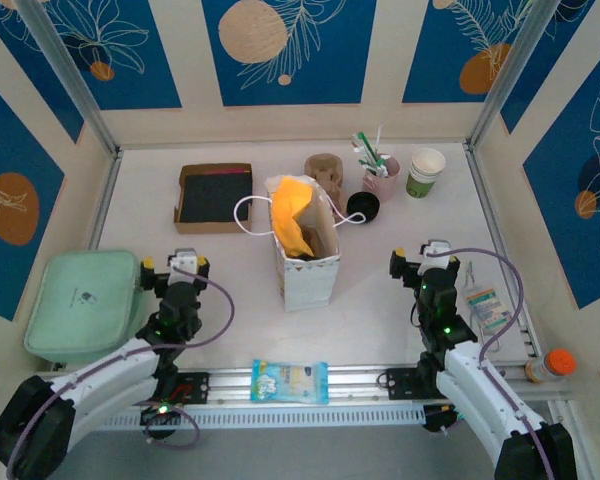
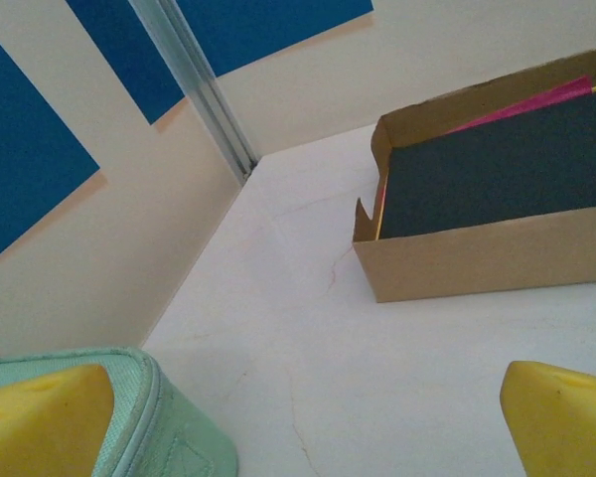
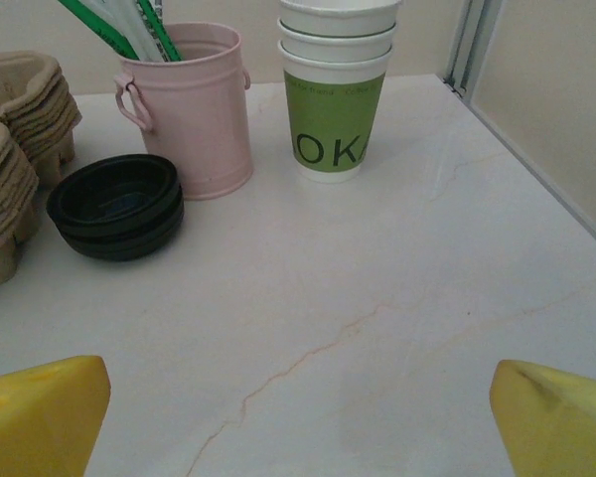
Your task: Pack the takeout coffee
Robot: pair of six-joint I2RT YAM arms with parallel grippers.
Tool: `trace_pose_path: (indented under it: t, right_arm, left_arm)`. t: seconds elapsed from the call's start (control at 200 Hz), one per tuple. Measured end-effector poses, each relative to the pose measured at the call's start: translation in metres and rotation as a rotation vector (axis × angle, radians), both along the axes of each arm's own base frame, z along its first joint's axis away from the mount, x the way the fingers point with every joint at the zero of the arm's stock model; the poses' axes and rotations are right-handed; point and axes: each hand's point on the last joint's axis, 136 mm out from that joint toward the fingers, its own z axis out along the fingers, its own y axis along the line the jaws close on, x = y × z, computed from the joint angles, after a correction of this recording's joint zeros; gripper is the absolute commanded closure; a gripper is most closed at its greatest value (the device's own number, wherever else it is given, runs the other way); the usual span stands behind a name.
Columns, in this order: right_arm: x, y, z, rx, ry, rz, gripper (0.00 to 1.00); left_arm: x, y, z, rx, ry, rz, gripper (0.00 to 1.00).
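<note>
Top external — the coffee cup (image 1: 426,172) is standing upright at the far right of the table (image 1: 370,300), just beside the pink cup (image 1: 382,180) of utensils. A black lid (image 1: 363,207) is lying near them. A white paper bag (image 1: 305,255) is standing open mid-table, with a cardboard box (image 1: 214,197) off to its left and a green pouch (image 1: 83,303) at the near left edge. The left gripper (image 1: 176,263) and right gripper (image 1: 423,260) are hovering at the near side, well apart from the cup, holding nothing.

Left wrist — the yellow fingertips (image 2: 40,417) are sitting at the lower corners, jaws wide apart over bare table. The cardboard box is lying ahead on the right, and the green pouch is showing by the left fingertip.

Right wrist — the jaws are spread wide here too, with the fingertips (image 3: 556,417) at the lower corners. The coffee cup is standing ahead as the outer cup of a nested stack, just right of the pink cup. The black lid is lying further left, beside brown pulp carriers (image 3: 20,139).
</note>
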Motion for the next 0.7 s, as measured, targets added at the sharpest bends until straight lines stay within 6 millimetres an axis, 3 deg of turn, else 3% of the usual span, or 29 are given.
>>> trace_pose_path:
  t: [0.7]
  right_arm:
    - [0.01, -0.004, -0.007, 0.016, 0.001, -0.002, 0.01]
  left_arm:
    - [0.009, 0.011, 0.004, -0.03, -0.027, 0.018, 0.0]
